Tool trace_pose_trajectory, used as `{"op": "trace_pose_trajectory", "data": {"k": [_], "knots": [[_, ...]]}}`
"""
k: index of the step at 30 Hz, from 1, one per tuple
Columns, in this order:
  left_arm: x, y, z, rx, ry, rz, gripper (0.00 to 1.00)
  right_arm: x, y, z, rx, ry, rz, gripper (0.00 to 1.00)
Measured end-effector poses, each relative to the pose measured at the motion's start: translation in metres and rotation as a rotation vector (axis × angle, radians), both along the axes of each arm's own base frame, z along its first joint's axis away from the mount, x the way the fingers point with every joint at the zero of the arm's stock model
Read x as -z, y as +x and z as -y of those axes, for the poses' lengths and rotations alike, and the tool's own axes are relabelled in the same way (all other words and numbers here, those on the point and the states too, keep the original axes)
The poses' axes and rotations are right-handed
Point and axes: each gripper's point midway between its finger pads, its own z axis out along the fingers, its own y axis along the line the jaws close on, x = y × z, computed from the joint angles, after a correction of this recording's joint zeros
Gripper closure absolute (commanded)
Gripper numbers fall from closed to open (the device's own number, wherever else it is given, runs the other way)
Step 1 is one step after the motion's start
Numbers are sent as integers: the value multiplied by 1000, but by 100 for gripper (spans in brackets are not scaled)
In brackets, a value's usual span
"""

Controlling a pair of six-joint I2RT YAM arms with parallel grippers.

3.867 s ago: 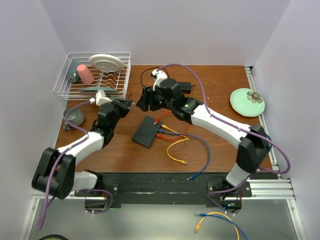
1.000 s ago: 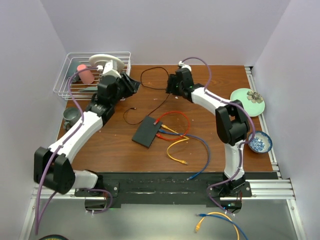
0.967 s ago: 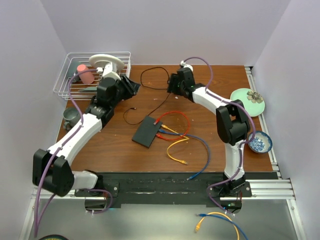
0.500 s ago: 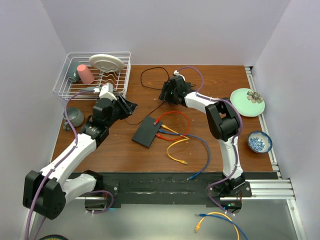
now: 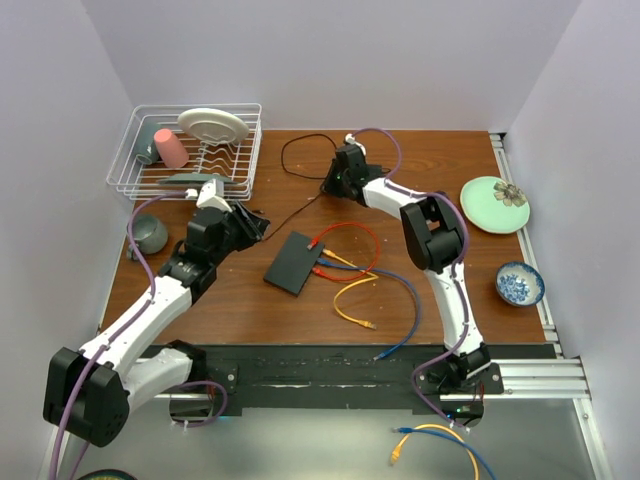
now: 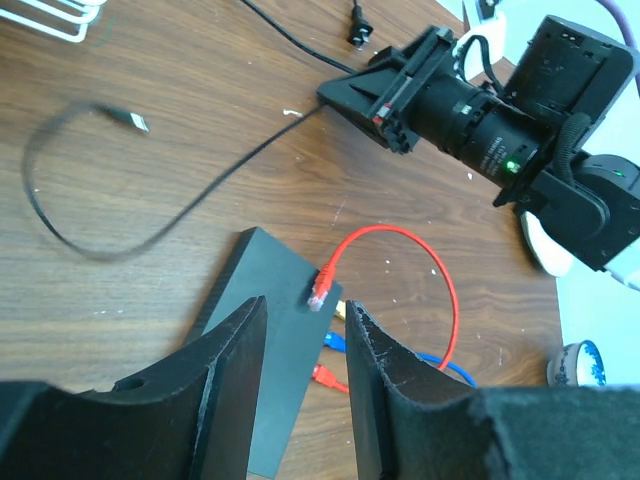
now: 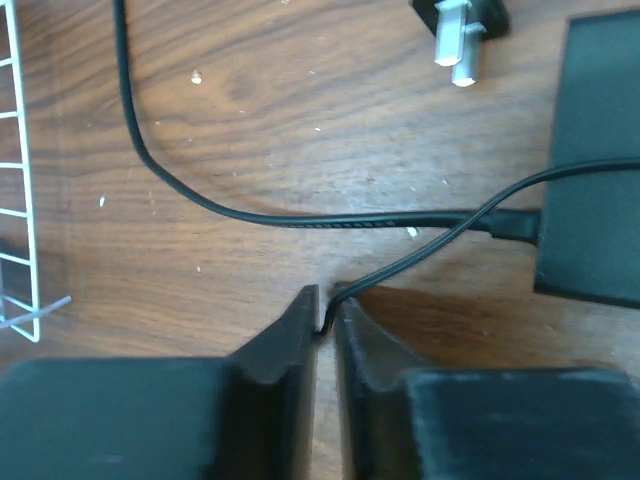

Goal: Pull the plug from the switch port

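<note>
Over the last second my left arm has shifted only a little and is still close to the dish rack (image 5: 150,170). My right arm has folded at the elbow and its jaws have come together.

Right end effector (image 7: 325,305) first: it's narrow, down at the wood and pinched on the thin black cord (image 7: 420,255) right at the fingertips. That cord trails away across the adapter (image 7: 600,150), which lies near, off to one side in the wrist view. That is the cable I'm after.

Now the left end effector (image 6: 302,308): it's about half spread, nothing in it, touching nothing. In its wrist view the switch (image 6: 275,275) shows in the gap between the fingers, ahead of them and lower. From above, the end effector sits just to the left of the box, near but apart.

The switch lies flat mid-worktop, with the switch port (image 6: 328,322) along its long edge facing away from my left arm. One red plug (image 6: 320,290) is out, lying on top of the box, and a blue plug (image 6: 335,340) and another red one are still in.

So as I read it, one red plug is already out and the task is under way. What remains is to lift the black cord away with my right end effector.
</note>
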Motion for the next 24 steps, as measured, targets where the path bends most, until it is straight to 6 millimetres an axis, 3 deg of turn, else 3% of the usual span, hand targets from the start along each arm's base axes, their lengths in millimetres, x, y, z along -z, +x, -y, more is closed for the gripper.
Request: {"op": "trace_pose_trajectory", "data": {"k": [4,7,10,12,15,18,21,24], "knots": [[5,-1,-3,-10,7,-6,58,-8,1,3,6,4,11,100],[7,-2,-3,-13,10,-10,58,-35,0,8,5,9,42,100],[10,-3,-4,-13,12,-16,58,-96,5,14,13,42,132,100],[12,-3,-4,-13,12,-20,58,-153,15,24,36,78,223,100],[12,-4,-4,-15,6,-22,58,-238,33,55,96,128,365,100],[12,-4,-4,-16,6,-23,58,-287,47,89,162,151,456,100],[14,-4,-4,-16,8,-27,58,-301,59,118,221,153,480,100],[17,-5,-4,-16,10,-33,58,-285,78,133,260,149,456,100]]}}
